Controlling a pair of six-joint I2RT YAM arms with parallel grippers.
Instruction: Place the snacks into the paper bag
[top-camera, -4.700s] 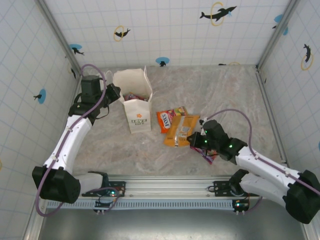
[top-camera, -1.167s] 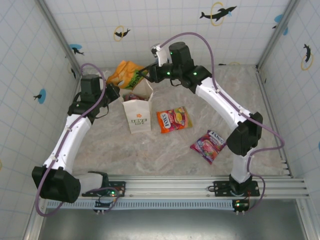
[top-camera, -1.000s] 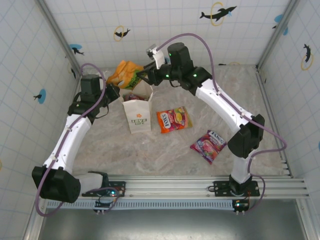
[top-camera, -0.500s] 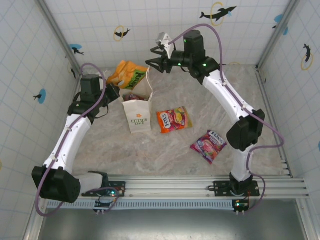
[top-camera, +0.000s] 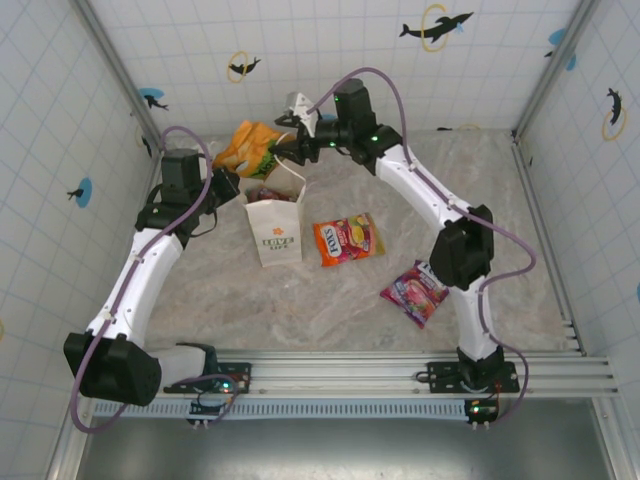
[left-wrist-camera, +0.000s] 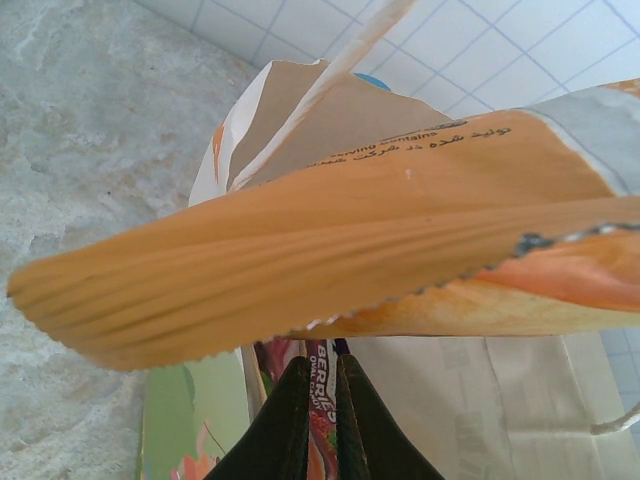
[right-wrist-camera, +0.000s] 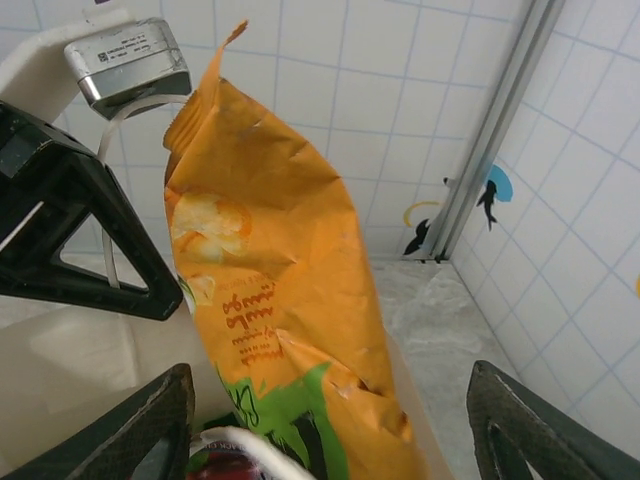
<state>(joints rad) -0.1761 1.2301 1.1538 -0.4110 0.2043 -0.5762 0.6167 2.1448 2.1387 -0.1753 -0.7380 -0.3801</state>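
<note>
I pinch the rim of the paper bag (top-camera: 275, 235) with my left gripper (left-wrist-camera: 322, 368) so its mouth gapes, while my right gripper (top-camera: 283, 150) hangs spread-open around the orange packet (top-camera: 250, 148) leaning half inside.

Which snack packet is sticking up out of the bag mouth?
The orange packet with green print, upright in the mouth of the paper bag. The red-orange packet and the magenta packet lie flat on the table, right of the bag.

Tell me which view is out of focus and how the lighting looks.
Left wrist: orange packet very close, soft-edged. Right wrist: same packet sharper, creases clear. Top external: even light, sharp, no harsh shadows around the paper bag.
</note>
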